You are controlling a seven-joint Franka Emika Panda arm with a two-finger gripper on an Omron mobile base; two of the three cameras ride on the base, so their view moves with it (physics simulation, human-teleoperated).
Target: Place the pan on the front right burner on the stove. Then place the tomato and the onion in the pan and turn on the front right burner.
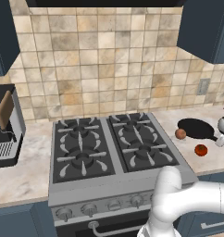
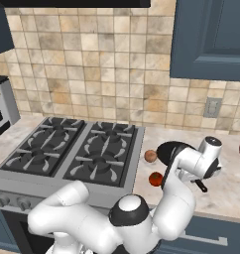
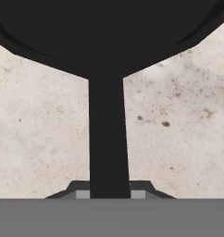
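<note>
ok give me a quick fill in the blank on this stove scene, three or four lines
1. The pan lies on the ____ to the right of the stove.
2. The tool is shut on the pan's ____.
3. The tomato and onion lie ____ the pan.
4. The stove has ____ burners.

Missing words: counter; handle; outside; four

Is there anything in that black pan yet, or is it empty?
Empty. The pan sits on the counter, with the onion and tomato on the counter beside it.
</note>
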